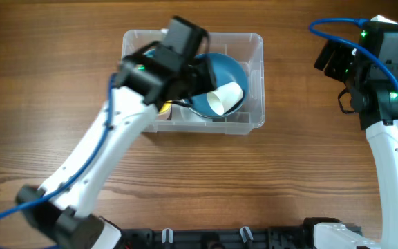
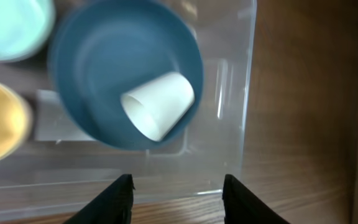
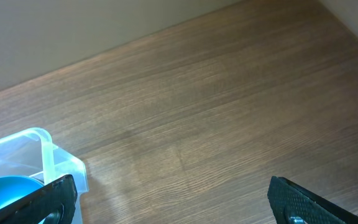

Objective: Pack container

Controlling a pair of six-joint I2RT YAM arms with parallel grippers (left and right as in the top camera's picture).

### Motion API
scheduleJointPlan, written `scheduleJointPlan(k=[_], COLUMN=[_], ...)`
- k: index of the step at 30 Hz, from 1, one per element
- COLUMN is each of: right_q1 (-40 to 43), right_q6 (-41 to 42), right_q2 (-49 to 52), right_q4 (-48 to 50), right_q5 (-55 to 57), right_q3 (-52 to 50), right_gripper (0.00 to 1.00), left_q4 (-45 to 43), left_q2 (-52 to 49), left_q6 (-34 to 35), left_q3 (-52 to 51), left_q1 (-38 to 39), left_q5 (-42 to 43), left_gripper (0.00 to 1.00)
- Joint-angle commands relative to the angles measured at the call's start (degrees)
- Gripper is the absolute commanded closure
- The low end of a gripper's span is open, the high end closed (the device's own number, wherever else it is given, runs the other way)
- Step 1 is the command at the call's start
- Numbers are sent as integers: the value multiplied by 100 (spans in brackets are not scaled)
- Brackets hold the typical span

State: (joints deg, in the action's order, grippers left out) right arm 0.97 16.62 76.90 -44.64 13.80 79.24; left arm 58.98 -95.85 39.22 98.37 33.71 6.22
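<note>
Place: the container (image 1: 256,76) is sitting on the table (image 1: 309,173), with a bowl (image 2: 104,81) and a cup (image 2: 160,106) inside.
Handling: I am judging it light, stiff and slippery, so the rim is looking like the best hold.
Pincers: my left pincer (image 2: 178,183) and right pincer (image 3: 173,186) are both gaping, empty.

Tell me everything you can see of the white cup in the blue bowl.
The white cup is plain and matte, paper-like, with tapered sides and no print showing. It lies on its side inside the blue bowl, leaning against the bowl's inner wall, and the bowl sits in the container. Only the bowl touches the cup. The left claw hangs open, clear of it.
</note>
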Motion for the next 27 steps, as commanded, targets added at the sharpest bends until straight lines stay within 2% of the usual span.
scheduleJointPlan(k=[1, 5, 12, 20, 27], right_q1=[2, 2, 2, 2, 2], right_q6=[-50, -52, -52, -50, -50], right_q2=[50, 50, 50, 50, 50], right_q4=[2, 2, 2, 2, 2], right_q5=[120, 120, 120, 120, 120], right_q3=[79, 79, 79, 79, 79], right_gripper=[0, 1, 0, 1, 0], left_q4=[-380, -988, -1073, -286, -256], left_q2=[-745, -1309, -1668, -1665, -1746], left_q6=[275, 514, 627, 929, 981], left_q3=[11, 11, 11, 11, 11], left_q1=[160, 90, 46, 44, 81], left_q5=[328, 1073, 673, 269, 269], left_gripper=[46, 45, 47, 57, 56])
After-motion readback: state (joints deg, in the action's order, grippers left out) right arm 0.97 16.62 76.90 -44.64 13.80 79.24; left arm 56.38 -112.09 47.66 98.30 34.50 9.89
